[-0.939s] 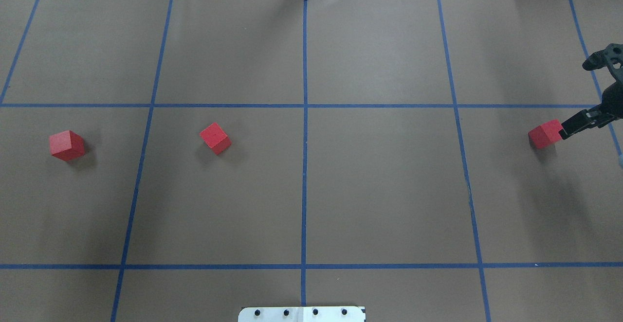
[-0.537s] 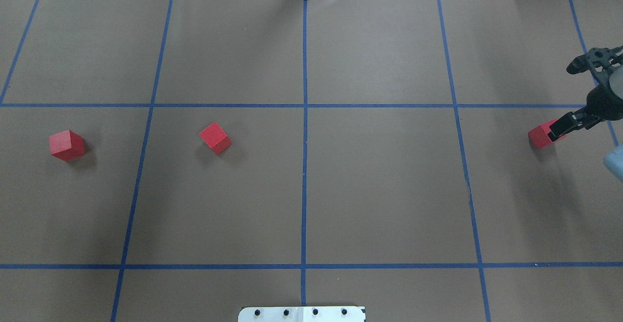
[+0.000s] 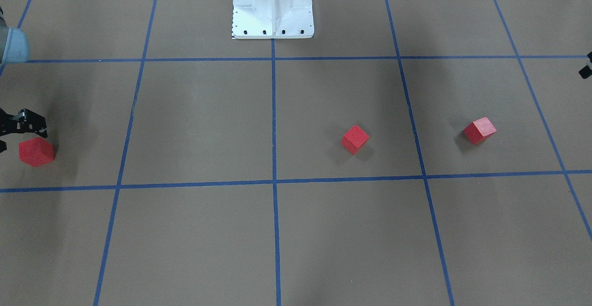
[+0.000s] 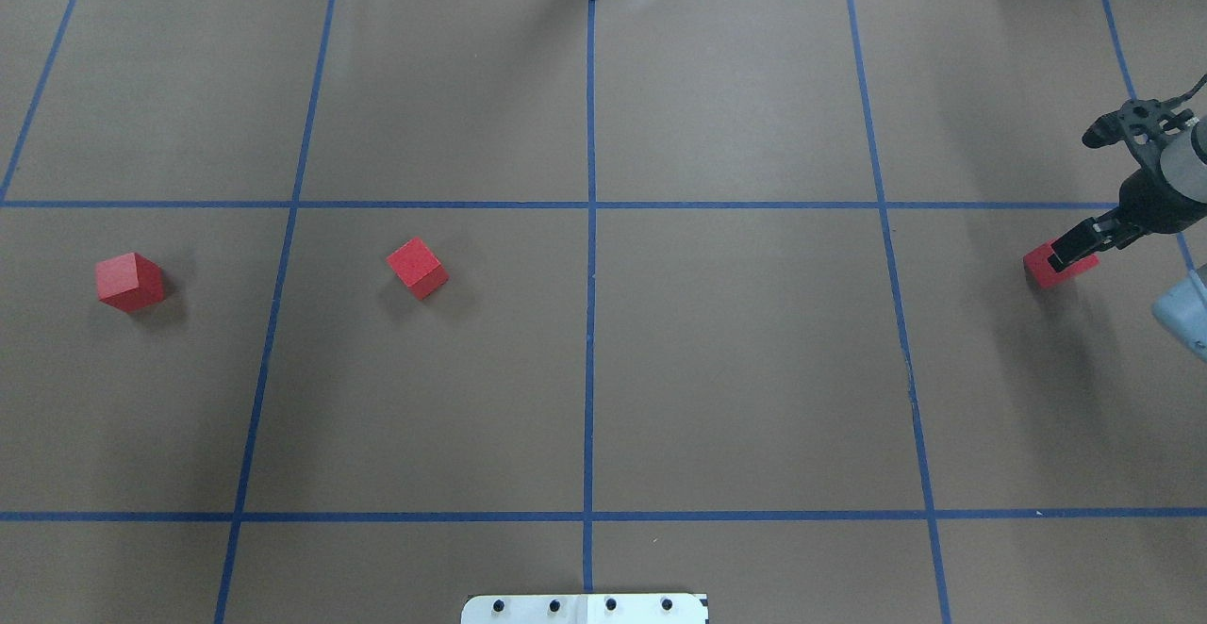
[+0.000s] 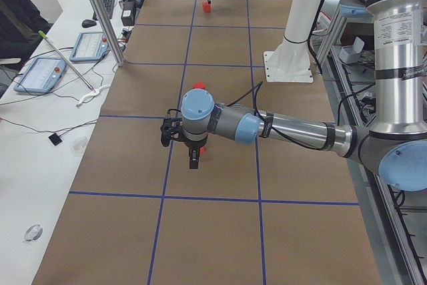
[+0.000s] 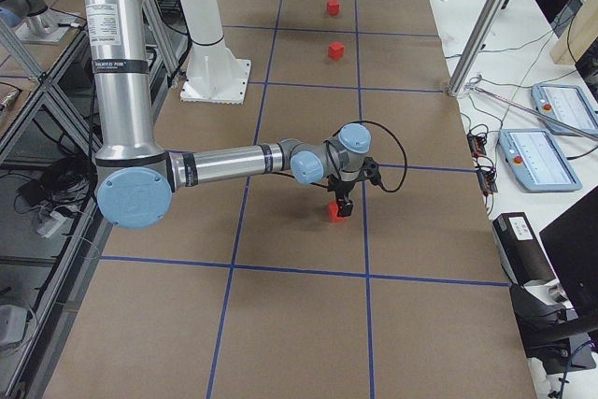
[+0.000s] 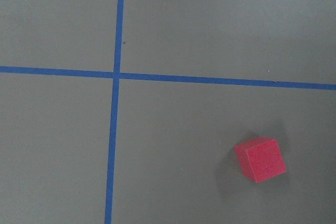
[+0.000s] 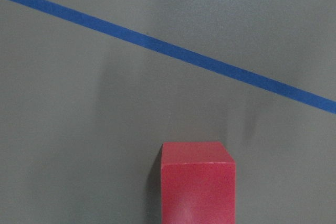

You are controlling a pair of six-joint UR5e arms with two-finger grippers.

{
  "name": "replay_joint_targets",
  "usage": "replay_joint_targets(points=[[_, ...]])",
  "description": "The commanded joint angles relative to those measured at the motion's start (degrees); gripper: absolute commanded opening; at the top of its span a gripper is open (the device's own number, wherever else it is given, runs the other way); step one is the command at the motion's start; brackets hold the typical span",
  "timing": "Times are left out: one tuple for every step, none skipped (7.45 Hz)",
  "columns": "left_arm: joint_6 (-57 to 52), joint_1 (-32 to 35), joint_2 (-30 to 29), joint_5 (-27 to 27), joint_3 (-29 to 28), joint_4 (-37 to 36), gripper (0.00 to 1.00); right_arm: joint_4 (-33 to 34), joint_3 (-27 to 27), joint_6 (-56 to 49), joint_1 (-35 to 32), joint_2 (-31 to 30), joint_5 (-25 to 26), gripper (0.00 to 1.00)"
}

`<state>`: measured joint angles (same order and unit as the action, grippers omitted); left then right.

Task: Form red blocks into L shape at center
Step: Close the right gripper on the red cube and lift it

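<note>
Three red blocks (image 4: 417,268) are spread along the middle row, all well apart from the center (image 4: 590,360). The rightmost block (image 4: 1037,269) is partly covered by the right gripper (image 4: 1067,253), probably just above it. Whether its fingers are apart or closed cannot be told. The same applies to the left gripper (image 5: 193,159).

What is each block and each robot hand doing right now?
left block: sitting on the table, untouched.
middle block: sitting on the table, untouched.
right block: on the table, not lifted.
right gripper: down at the right block; open or shut, cannot tell.
left gripper: up in the air, holding nothing; open or shut, cannot tell.
</note>
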<state>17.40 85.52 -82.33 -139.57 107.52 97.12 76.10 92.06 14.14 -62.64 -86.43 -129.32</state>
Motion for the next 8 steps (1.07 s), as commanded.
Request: replay_joint_targets(points=[[0.0, 0.0, 0.06, 0.0, 0.49, -0.09, 1.0, -0.25, -1.09, 0.02, 0.76, 0.29, -0.05, 0.99], [0.0, 0.0, 0.06, 0.0, 0.41, -0.09, 1.0, -0.25, -1.88, 0.02, 0.77, 0.47, -0.05, 0.99], [0.0, 0.0, 0.06, 0.0, 0.49, -0.09, 1.0, -0.25, -2.84, 0.02, 1.03, 0.91, 0.04, 0.99], [0.0, 0.0, 0.06, -0.09, 0.5, -0.09, 1.0, -0.25, -4.07, -0.07, 1.03, 1.69, -0.05, 0.99], [0.0, 0.0, 0.06, -0.09, 0.58, -0.09, 1.0, -0.25, -4.34, -0.07, 1.03, 1.87, 0.04, 0.98], [0.0, 0.0, 0.06, -0.09, 0.93, -0.09, 1.0, -0.25, -4.43, -0.07, 1.12, 1.88, 0.12, 0.94], [0.26, 0.0, 0.06, -0.09, 0.85, -0.09, 1.0, -0.25, -4.78, -0.07, 1.12, 1.88, 0.21, 0.87], [2.61, 0.0, 0.06, -0.09, 1.11, 0.17, 1.0, -0.25, -4.87, -0.16, 1.12, 1.88, 0.21, 0.66]])
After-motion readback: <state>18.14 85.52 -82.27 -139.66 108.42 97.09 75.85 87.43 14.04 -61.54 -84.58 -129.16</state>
